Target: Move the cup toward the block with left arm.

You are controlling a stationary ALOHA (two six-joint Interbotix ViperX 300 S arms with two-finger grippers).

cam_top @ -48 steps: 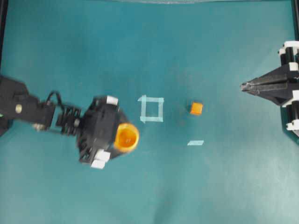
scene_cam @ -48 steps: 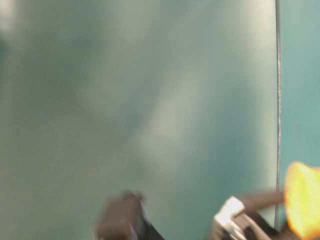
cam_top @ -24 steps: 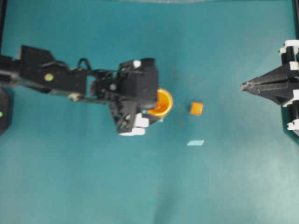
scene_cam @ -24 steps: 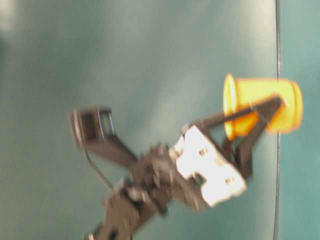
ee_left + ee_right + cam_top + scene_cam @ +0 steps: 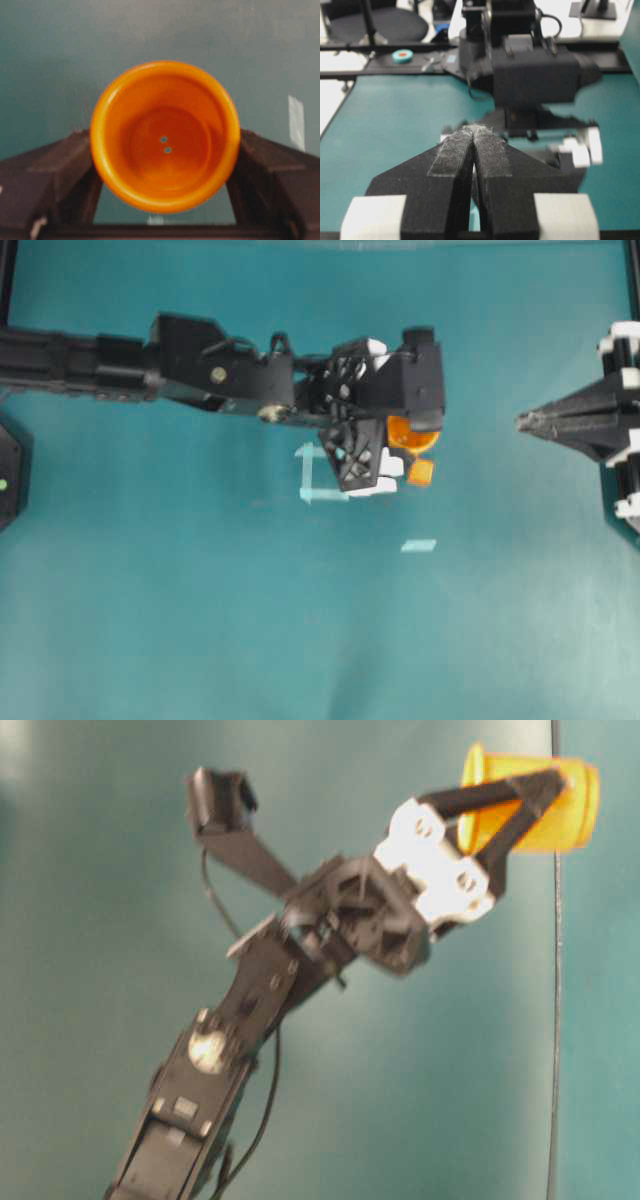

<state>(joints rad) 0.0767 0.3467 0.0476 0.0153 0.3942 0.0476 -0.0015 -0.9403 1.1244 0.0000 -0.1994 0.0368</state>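
The orange cup sits between the fingers of my left gripper, which is shut on its sides. In the overhead view the cup shows just beyond the small orange block, nearly touching it in the picture. The left wrist view looks straight into the cup, with a dark finger on each side of my left gripper. The table-level view shows the cup lying sideways in the picture, with the black fingers across its wall. My right gripper stays shut and empty at the right edge.
A pale blue tape square lies left of the block, partly under the left wrist. A tape strip lies nearer the front. The long black left arm crosses the table's left half, and the right wrist view faces its bulk.
My left arm has carried the cup rightward and toward the back, from left of the tape square, over it, to just beside the block. The right gripper has stayed still.
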